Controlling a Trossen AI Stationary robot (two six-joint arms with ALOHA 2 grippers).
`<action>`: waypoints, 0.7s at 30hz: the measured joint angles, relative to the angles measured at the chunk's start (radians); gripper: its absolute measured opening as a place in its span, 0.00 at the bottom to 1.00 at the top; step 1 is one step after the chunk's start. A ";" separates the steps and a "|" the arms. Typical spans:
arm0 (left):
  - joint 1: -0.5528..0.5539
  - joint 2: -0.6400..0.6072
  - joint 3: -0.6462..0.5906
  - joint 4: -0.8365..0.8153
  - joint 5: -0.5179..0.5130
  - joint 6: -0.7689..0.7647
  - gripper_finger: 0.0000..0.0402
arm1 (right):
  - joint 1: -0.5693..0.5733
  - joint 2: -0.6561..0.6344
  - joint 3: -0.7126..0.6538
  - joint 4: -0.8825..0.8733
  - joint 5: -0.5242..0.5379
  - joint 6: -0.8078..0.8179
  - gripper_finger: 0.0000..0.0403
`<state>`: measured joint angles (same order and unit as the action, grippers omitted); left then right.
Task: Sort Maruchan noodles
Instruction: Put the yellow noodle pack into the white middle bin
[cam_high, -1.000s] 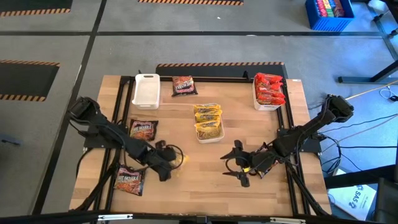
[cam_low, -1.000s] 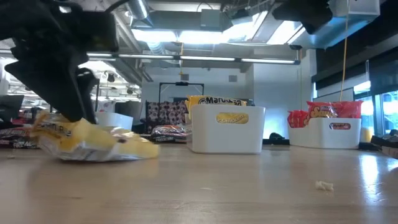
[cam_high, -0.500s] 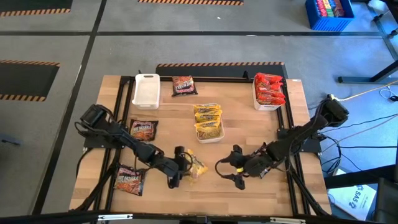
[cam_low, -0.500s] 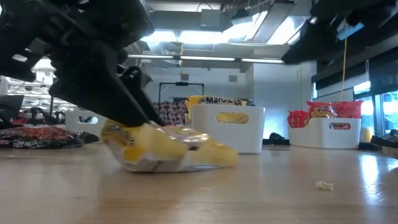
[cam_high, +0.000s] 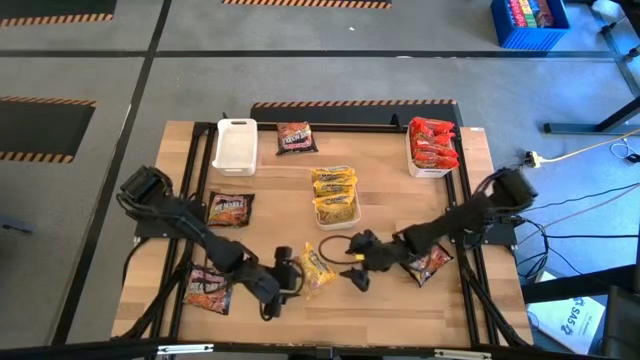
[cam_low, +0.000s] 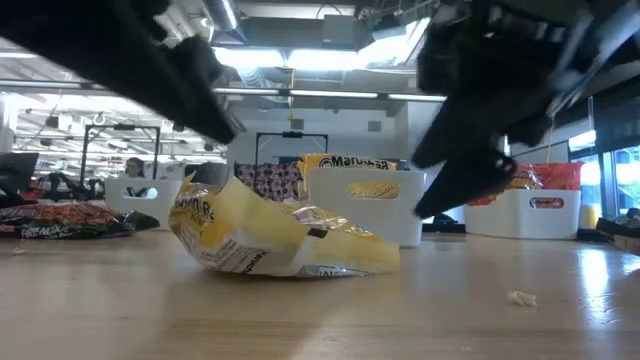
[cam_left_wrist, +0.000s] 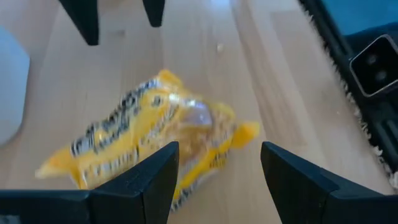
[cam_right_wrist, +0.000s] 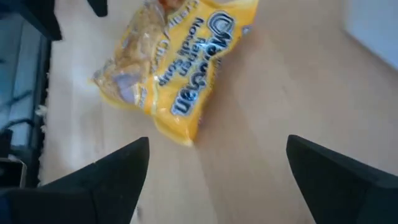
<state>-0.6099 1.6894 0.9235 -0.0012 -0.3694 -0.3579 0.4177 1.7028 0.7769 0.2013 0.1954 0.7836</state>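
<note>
From above, a yellow noodle packet (cam_high: 318, 268) lies loose on the wooden bench (cam_high: 400, 210), near the middle of the front edge; the left gripper (cam_high: 281, 281) sits just beside it on one side with its fingers apart, and the right gripper (cam_high: 354, 262) sits on the other side, fingers apart too, holding nothing; a white tray in the middle (cam_high: 337, 196) holds more yellow packets; a tray at the back right corner (cam_high: 432, 148) holds red packets (piled up); an empty-looking white tray (cam_high: 236, 145) sits at the back left corner, with a dark packet (cam_high: 295, 137) just beside it; two more dark packets (cam_high: 229, 208) lie near the left edge, one near the front left corner (cam_high: 206, 286).

From table height, the yellow packet (cam_low: 280, 238) lies crumpled on the bench top (cam_low: 450, 310), with dark arm parts above it on both sides; white trays stand behind it.

From the left wrist, the yellow packet (cam_left_wrist: 155, 140) lies flat past the two dark spread fingers (cam_left_wrist: 149, 177), not touched by them.

From the right wrist, the same packet (cam_right_wrist: 180, 74) lies past that arm's wide-apart fingers (cam_right_wrist: 118, 171), also not touched; its label reads ramen noodle.
</note>
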 joint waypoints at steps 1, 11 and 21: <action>-0.009 0.002 -0.009 0.000 -0.011 -0.019 0.55 | -0.011 0.023 0.001 0.046 -0.022 0.005 0.87; -0.011 0.111 -0.061 0.004 -0.035 -0.108 0.55 | -0.096 0.161 0.002 0.217 -0.156 0.105 0.82; 0.007 0.138 -0.060 0.033 -0.035 -0.104 0.55 | -0.112 0.199 0.001 0.337 -0.315 0.102 0.82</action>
<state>-0.6030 1.8278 0.8631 0.0314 -0.4042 -0.4622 0.3059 1.9021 0.7780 0.5382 -0.1193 0.8860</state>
